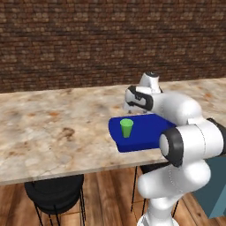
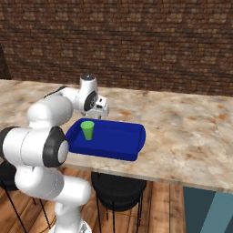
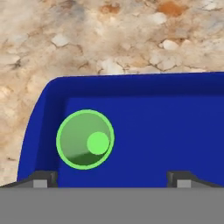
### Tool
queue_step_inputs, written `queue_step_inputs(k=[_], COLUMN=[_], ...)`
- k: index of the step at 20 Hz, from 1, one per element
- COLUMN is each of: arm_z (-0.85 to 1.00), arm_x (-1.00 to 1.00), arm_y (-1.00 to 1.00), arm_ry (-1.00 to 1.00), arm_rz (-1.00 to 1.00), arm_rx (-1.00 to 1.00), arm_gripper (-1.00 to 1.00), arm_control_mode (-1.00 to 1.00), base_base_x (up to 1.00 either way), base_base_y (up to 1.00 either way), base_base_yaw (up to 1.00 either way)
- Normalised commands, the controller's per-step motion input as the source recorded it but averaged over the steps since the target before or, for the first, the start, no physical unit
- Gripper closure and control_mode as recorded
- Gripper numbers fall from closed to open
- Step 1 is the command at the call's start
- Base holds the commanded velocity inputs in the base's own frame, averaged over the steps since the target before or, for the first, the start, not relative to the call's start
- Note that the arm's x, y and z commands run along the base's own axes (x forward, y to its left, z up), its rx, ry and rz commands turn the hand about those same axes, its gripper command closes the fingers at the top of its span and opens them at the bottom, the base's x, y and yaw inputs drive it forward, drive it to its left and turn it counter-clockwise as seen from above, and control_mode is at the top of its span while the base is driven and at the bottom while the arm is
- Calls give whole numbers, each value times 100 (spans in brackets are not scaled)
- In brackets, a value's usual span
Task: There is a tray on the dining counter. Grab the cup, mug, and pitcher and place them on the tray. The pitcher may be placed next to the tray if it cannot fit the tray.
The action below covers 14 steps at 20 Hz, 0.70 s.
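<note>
Hand view: cup interior (seemingly empty), tray corner.

Right base cam: my arm comes up from lower left, elbow bent, wrist over the left end of the tray. My jaws are up higher than the cup's rim, partly hidden by the wrist, so can't tell their spread from here. Cup is upright inside the tray, near its left end, apart from my hand. Tray lies flat on the desk close to the near edge, rest of its floor bare blue. Desk top is beige marble w/ brown veins. Black stool under the desk edge, wood floor below, brick wall behind.
</note>
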Motion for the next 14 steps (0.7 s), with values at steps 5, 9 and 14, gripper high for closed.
queue_step_inputs(k=[5, 9, 14], arm_z=[31, 28, 11], arm_x=[-70, -84, -86], arm_y=[-23, -21, -11], arm_ry=[0, 0, -1], arm_rz=[1, 0, 0], arm_rx=[0, 0, -6], arm_gripper=[-100, -100, -100], arm_control_mode=[-100, -100, -100], base_base_x=[0, 0, 0], base_base_y=[0, 0, 0], base_base_yaw=[0, 0, 0])
